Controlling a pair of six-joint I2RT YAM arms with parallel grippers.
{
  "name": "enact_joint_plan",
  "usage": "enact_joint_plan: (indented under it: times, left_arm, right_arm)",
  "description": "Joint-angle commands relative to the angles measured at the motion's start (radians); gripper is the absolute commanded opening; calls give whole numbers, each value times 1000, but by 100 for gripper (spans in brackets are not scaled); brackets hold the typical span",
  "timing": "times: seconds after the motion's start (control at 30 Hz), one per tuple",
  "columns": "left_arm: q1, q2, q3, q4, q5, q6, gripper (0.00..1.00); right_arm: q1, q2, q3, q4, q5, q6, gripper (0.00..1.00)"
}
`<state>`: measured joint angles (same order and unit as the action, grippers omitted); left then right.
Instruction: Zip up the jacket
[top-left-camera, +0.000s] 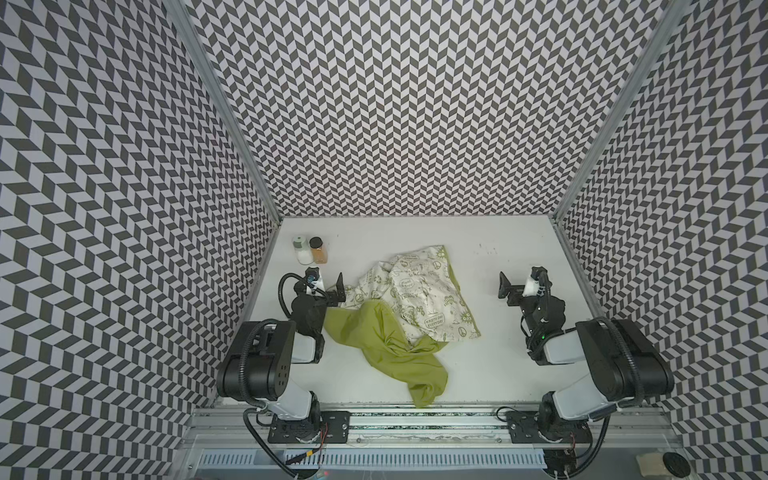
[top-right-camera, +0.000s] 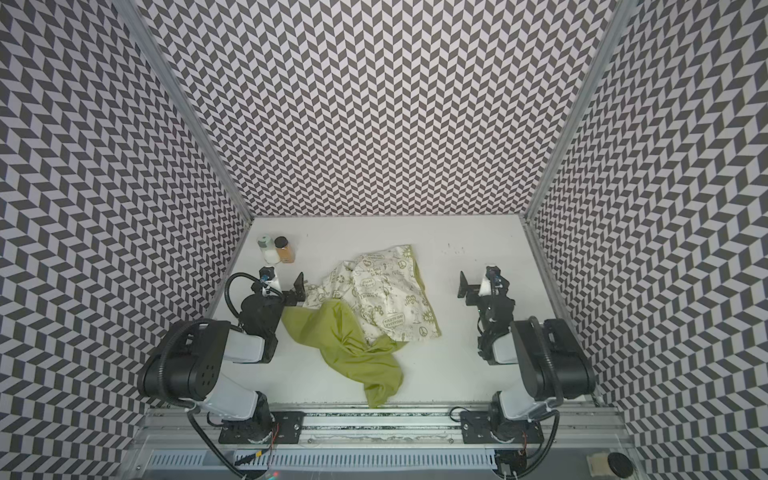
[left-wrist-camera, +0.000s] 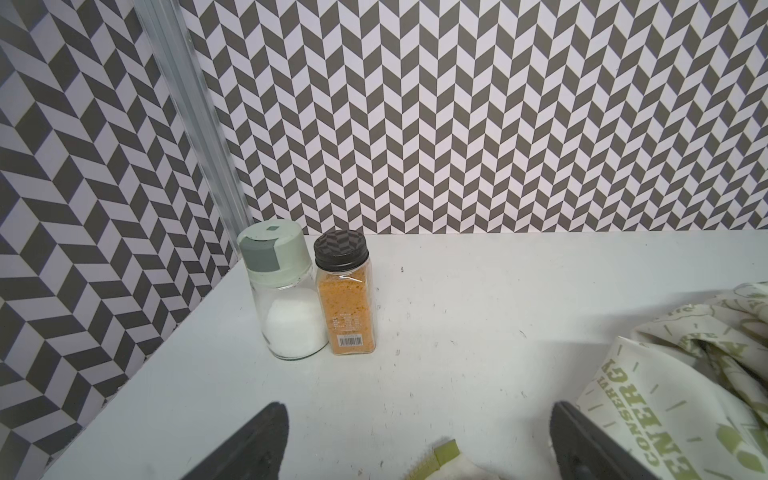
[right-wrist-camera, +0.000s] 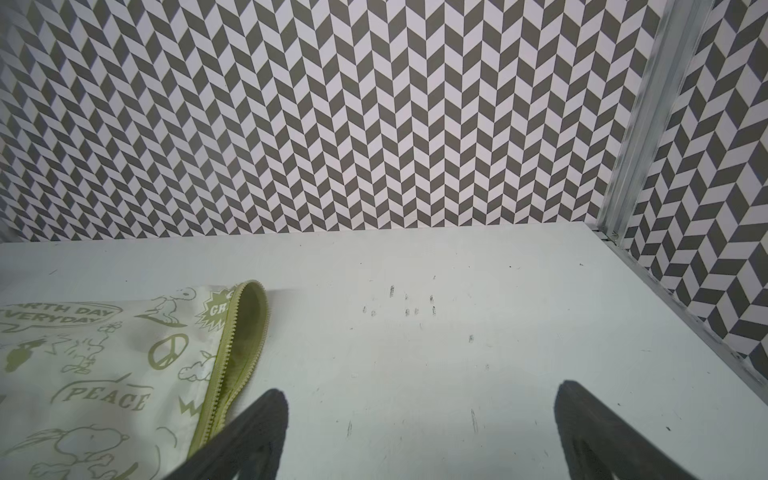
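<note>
Green jacket (top-left-camera: 399, 316) crumpled on the desk (top-left-camera: 498, 374), just beside the left claw (left-wrist-camera: 417, 415), apart from the right claw (right-wrist-camera: 419, 399), both spread wide and empty.

Jars (top-left-camera: 318, 253) and jacket (top-left-camera: 415, 291) obstruct left-centre; right table (top-left-camera: 478, 353) free.

Two seasoning jars in the bench's far left corner

A round clear glass shaker with a pale green flip lid (left-wrist-camera: 286, 299), part-filled with white grains, stands upright and touches a square clear jar with a black screw lid (left-wrist-camera: 347, 301). The jar is full of orange powder and has a barcode label low on its side. Both stand on the white bench (left-wrist-camera: 457, 311), near the aluminium corner post (left-wrist-camera: 195, 124) where the grey-and-white chevron-patterned walls (left-wrist-camera: 498, 124) meet. Small dark scuff marks (right-wrist-camera: 407, 309) speckle the bench's far right.
</note>
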<state>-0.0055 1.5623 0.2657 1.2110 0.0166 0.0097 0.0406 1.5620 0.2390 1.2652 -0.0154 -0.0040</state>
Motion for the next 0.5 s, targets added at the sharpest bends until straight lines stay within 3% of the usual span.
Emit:
enact_joint_plan:
  times: [0.0,0.47]
  left_arm:
    - [6,-1,0,33,8,2,99]
    - [4,-2,-2,37,3,3,99]
  right_arm:
    - [-7,6,-4,88,-7,-31,100]
    - [-8,7,-3,86,-4,-26,99]
